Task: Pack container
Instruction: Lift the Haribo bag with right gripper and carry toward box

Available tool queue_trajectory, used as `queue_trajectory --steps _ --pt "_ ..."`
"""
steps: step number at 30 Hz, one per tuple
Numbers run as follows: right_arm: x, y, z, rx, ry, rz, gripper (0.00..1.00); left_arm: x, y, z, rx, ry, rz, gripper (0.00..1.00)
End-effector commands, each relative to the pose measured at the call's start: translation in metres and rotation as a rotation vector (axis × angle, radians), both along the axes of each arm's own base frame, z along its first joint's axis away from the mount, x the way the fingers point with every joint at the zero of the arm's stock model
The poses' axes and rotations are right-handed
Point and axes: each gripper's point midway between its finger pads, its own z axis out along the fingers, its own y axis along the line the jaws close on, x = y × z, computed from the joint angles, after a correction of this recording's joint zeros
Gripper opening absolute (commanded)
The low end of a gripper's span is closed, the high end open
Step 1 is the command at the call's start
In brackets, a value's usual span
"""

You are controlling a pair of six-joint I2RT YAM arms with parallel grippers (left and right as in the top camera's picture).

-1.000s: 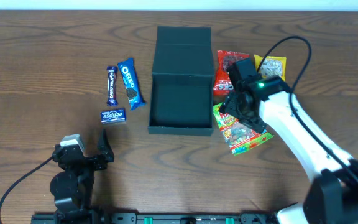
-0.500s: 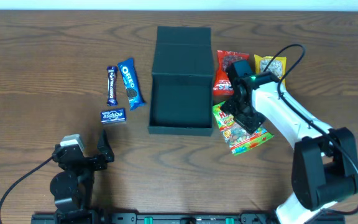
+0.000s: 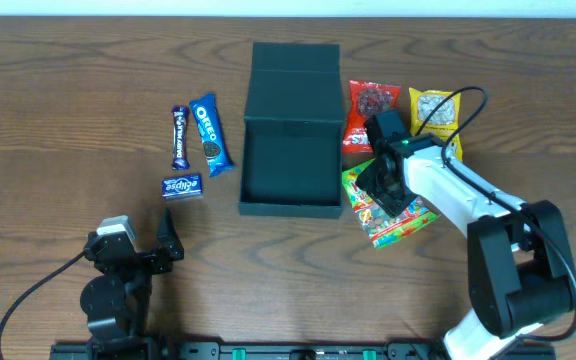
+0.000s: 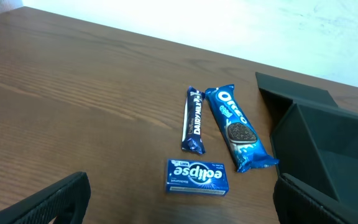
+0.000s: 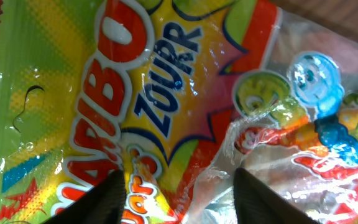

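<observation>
The dark teal-black container (image 3: 290, 165) stands open mid-table, its flap lid (image 3: 295, 72) folded back; it looks empty. It also shows in the left wrist view (image 4: 328, 149). My right gripper (image 3: 380, 188) is low over a green, yellow and red Haribo gummy bag (image 3: 398, 218) just right of the container. In the right wrist view its fingers (image 5: 179, 193) are apart, pressed onto the bag (image 5: 166, 81). My left gripper (image 3: 168, 245) rests open and empty at the front left, its fingers (image 4: 179, 208) wide apart.
Left of the container lie an Oreo pack (image 3: 209, 133), a Dairy Milk bar (image 3: 179, 137) and a blue Eclipse mints box (image 3: 182, 186). A red snack packet (image 3: 371, 108) and a yellow packet (image 3: 435, 110) lie behind the gummy bag. The right arm's cable loops above them.
My right arm has drawn in and lowered onto the gummy bag, uncovering more of the red and yellow packets. The left arm has not moved.
</observation>
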Motion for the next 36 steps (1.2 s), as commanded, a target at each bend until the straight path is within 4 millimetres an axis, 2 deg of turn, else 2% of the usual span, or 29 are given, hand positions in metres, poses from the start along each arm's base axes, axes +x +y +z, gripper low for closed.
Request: queue_trajectory --steps 1,6,9,13,16,18,23,26,31,33,36 --pt "-0.015 -0.007 -0.016 -0.016 0.041 -0.016 0.44 0.0 0.001 -0.012 0.001 0.026 0.005 0.95" --pt "-0.021 -0.009 -0.022 -0.018 0.047 -0.016 0.15 0.0 0.001 -0.012 0.001 0.026 0.005 0.95" --pt "-0.021 -0.008 -0.022 -0.01 0.051 -0.015 0.01 0.0 0.001 -0.012 0.002 0.026 0.004 0.95" --pt "-0.022 0.0 -0.021 0.032 0.059 -0.012 0.01 0.0 0.001 -0.012 0.002 0.026 0.005 0.95" --pt "-0.018 0.009 -0.01 0.081 0.048 -0.007 0.01 0.0 0.001 -0.012 0.001 0.026 0.005 0.95" --pt "-0.011 0.012 0.005 0.096 0.013 -0.005 0.01 0.0 0.001 -0.012 0.002 0.026 0.004 0.95" --pt "0.013 0.021 0.065 0.156 -0.157 0.028 0.01 0.0 0.001 -0.012 0.001 0.026 0.005 0.95" --pt "0.019 0.024 0.104 0.203 -0.267 -0.003 0.01 0.0 0.001 -0.012 0.001 0.026 0.005 0.95" --pt "0.022 0.028 0.148 0.277 -0.397 -0.057 0.02 0.0 0.001 -0.012 0.002 0.026 0.004 0.95" --pt "0.025 0.041 0.163 0.336 -0.446 -0.053 0.02 0.0 0.001 -0.012 0.002 0.026 0.004 0.95" --pt "0.032 0.081 0.184 0.458 -0.519 -0.021 0.02 0.0 0.001 -0.012 0.002 0.026 0.004 0.95"
